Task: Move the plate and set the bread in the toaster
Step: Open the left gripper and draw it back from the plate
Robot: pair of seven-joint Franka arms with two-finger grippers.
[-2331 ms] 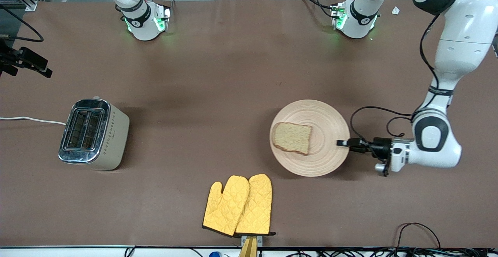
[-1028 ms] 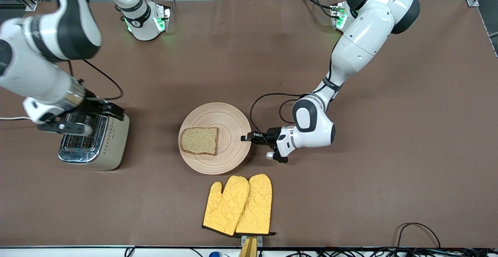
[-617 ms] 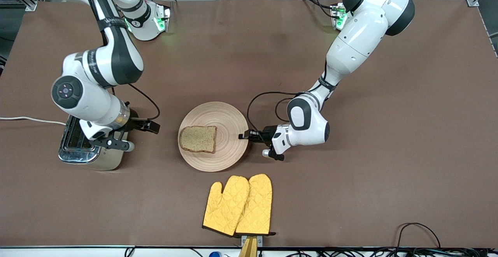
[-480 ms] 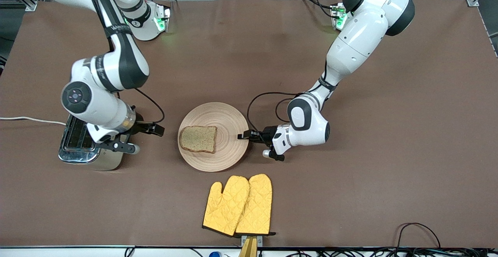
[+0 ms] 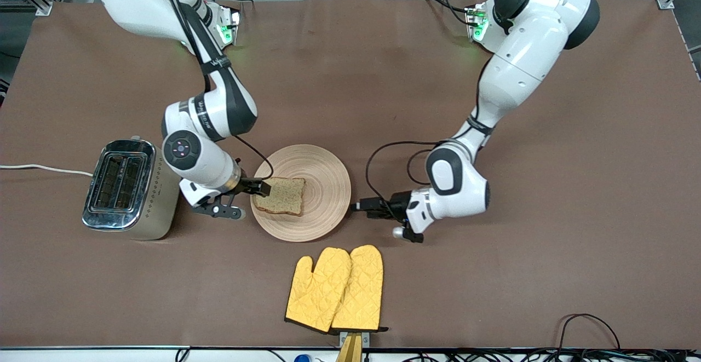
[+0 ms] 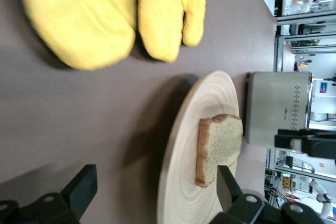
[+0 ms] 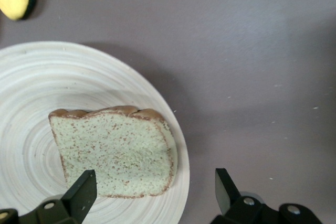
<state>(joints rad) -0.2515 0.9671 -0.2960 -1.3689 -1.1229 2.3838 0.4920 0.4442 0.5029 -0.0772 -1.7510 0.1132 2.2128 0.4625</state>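
The tan wooden plate (image 5: 324, 184) lies mid-table with the slice of brown bread (image 5: 282, 196) on its half toward the toaster (image 5: 131, 188). My right gripper (image 5: 264, 188) is open and low at the bread's toaster-side edge; in the right wrist view the bread (image 7: 115, 153) and the plate's rim (image 7: 31, 87) lie between its fingers (image 7: 81, 192). My left gripper (image 5: 357, 206) is open just off the plate's rim toward the left arm's end, touching nothing. The left wrist view shows the plate (image 6: 181, 156), the bread (image 6: 220, 148) and the toaster (image 6: 273, 108).
A pair of yellow oven mitts (image 5: 337, 288) lies nearer the front camera than the plate, also seen as yellow mitts (image 6: 105, 14) in the left wrist view. The toaster's white cord (image 5: 44, 169) runs off toward the right arm's end.
The left gripper slid the plate toward the toaster, then opened, let go and drew back a little. The right arm swung down from over the toaster to the bread's edge.
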